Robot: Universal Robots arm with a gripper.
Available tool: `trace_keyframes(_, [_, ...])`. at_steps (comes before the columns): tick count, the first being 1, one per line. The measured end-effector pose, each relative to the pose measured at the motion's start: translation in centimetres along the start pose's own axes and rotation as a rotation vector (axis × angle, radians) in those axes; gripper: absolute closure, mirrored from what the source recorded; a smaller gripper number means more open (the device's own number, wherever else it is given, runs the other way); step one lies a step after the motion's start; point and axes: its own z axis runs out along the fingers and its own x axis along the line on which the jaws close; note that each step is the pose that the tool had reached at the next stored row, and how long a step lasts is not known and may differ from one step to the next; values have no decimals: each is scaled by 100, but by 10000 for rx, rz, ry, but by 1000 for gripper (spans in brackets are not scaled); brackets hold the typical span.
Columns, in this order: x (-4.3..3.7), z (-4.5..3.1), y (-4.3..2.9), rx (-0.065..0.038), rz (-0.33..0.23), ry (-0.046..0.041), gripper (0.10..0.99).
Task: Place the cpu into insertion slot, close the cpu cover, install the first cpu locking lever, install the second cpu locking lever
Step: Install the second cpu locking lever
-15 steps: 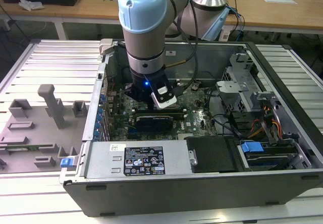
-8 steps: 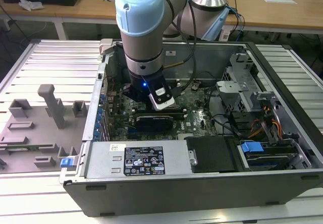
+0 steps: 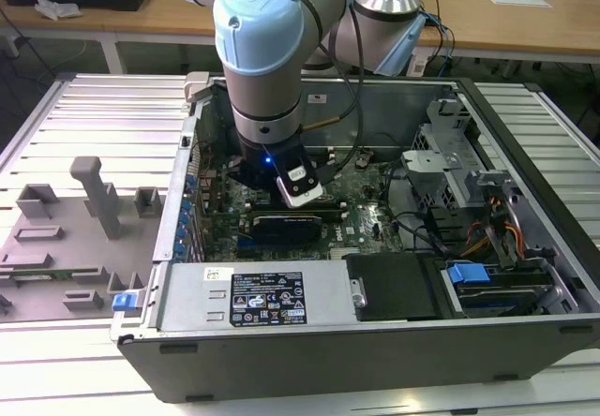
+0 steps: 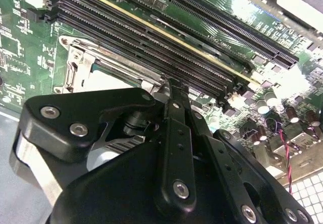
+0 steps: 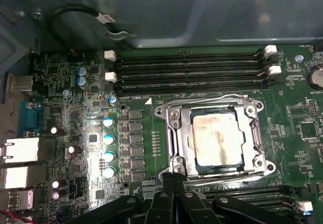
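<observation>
Fixture tray (image 3: 66, 238) on desk at exterior view's left, untouched. PC case (image 3: 375, 341) centre, arm down inside over motherboard (image 5: 81, 133). Cpu (image 5: 218, 139) already seated in socket, cover (image 5: 176, 138) shut flat around it, wire lever (image 5: 212, 100) lying along one edge. Gripper (image 5: 174, 178) right at socket edge, fingers (image 4: 176, 98) pressed together, holding nothing. Risk: tip skids off thin lever, scrapes board or nearby memory slots (image 5: 192, 72); lever springs back if not hooked.
</observation>
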Motion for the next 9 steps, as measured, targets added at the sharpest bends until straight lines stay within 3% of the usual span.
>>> trace_keyframes(9, [14, 46, -13, -36, -67, 20, 980])
